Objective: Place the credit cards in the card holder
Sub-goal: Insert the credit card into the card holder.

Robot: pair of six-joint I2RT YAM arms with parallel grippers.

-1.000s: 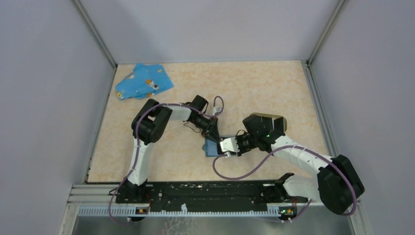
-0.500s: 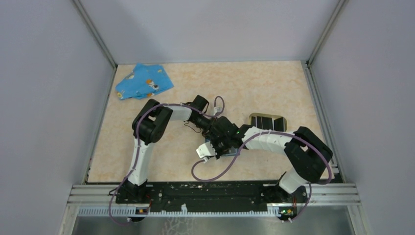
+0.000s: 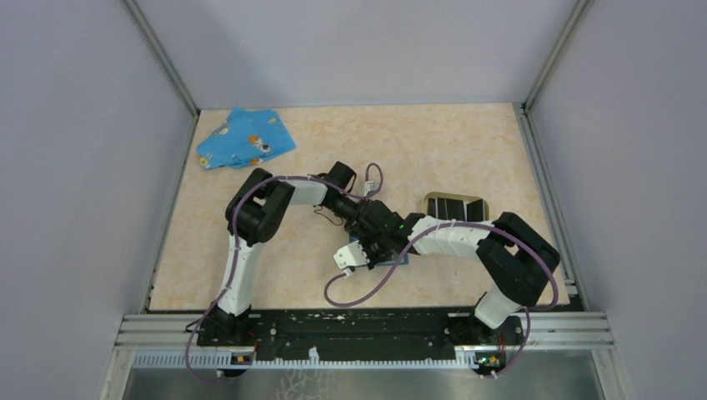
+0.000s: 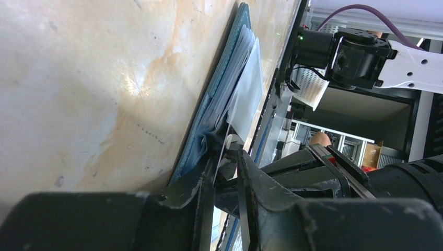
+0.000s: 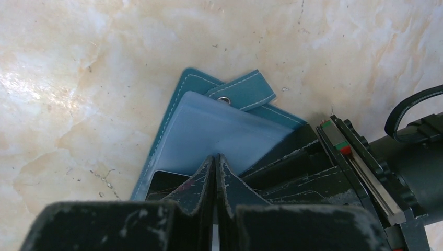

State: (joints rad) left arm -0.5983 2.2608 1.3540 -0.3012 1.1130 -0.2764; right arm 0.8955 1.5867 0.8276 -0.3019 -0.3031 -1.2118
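Observation:
The blue case lies open at the table's middle; in the right wrist view its clear sleeves and snap strap show, with a dark card in a sleeve. My right gripper is shut, its tips pressed on the clear sleeve. My left gripper is slightly open at the case's edge; a thin sheet sits between its fingers. The tan-rimmed box holding the dark cards stands to the right, apart from both grippers.
A blue patterned cloth lies at the far left corner. Grey walls enclose the table on three sides. The right arm's elbow is folded near the tan-rimmed box.
The right arm has swung left off the tan-rimmed box, which is now uncovered, and its gripper has come onto the blue case. The left arm has stayed put.

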